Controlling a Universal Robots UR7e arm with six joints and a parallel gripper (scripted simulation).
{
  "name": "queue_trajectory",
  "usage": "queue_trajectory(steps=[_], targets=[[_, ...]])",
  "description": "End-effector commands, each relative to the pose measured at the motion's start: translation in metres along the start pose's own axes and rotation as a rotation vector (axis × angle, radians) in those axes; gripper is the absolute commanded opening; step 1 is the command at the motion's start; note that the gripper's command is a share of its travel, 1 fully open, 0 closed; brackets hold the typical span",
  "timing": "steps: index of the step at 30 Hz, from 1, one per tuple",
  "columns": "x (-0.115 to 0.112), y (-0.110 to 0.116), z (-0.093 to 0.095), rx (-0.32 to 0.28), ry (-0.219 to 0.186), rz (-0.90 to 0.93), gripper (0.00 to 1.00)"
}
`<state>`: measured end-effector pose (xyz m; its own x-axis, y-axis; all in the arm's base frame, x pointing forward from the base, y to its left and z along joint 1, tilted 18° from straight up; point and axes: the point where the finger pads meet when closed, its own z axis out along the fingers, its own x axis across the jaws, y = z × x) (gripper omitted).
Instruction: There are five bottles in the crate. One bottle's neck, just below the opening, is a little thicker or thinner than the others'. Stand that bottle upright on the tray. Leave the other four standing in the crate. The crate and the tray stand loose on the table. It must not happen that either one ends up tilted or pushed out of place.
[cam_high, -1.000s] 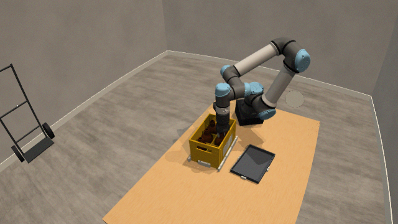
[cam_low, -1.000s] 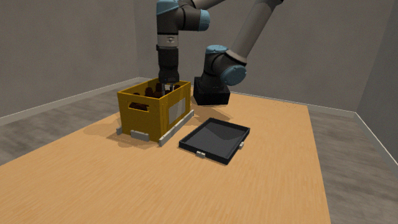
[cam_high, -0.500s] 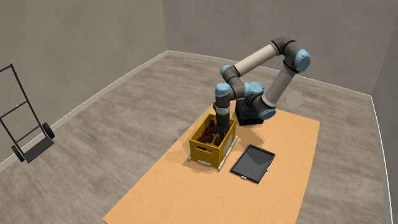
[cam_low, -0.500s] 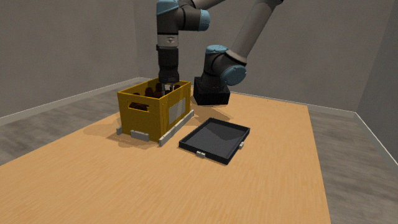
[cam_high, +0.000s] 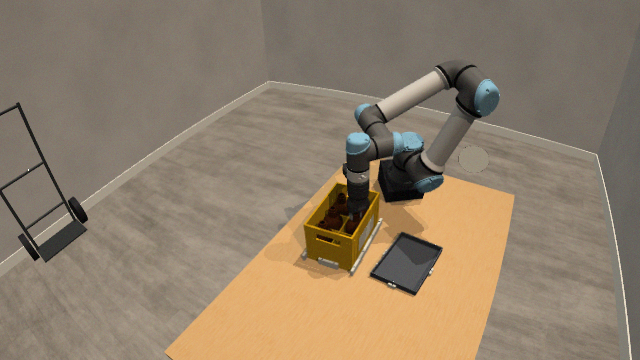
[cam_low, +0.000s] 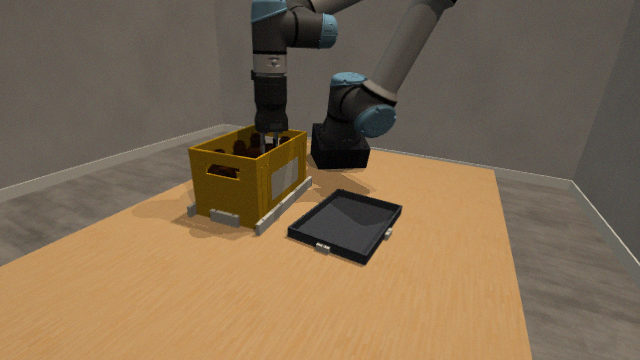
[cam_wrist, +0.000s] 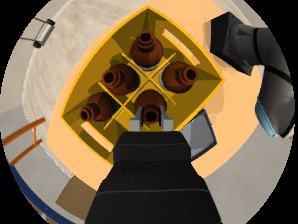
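Note:
The yellow crate (cam_high: 325, 252) (cam_low: 227, 195) (cam_wrist: 210, 79) stands on the table and holds five brown bottles. My gripper (cam_high: 356, 216) (cam_low: 270, 145) (cam_wrist: 150, 112) points down into it, shut on the neck of the bottle (cam_wrist: 150, 99) nearest the tray in the wrist view. That bottle is upright, its body inside the crate; whether its base is raised is hidden. The others stand in their compartments: one bottle (cam_wrist: 146, 50) at the top, one (cam_wrist: 177, 78) right, one (cam_wrist: 121, 79) left, one (cam_wrist: 102, 106) lower left. Neck differences are too small to tell. The black tray (cam_high: 400, 260) (cam_low: 345, 220) is empty.
Grey strips (cam_high: 367, 247) (cam_low: 285, 205) lie along the crate's base. The crate's tray-side wall rises between the held bottle and the tray. Small light blocks (cam_high: 392, 285) (cam_low: 323, 248) touch the tray's edges. The arm's black base (cam_high: 400, 187) (cam_low: 340, 152) stands behind, beyond crate and tray.

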<state>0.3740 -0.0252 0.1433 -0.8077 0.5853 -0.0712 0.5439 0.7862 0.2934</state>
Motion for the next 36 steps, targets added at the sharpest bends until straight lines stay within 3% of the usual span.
queue_trajectory(steps=[1,36], targets=[[0.0,0.0,-0.002,0.0,-0.001,0.0,0.0],[-0.002,-0.002,-0.034,0.0,-0.001,0.0,0.0]])
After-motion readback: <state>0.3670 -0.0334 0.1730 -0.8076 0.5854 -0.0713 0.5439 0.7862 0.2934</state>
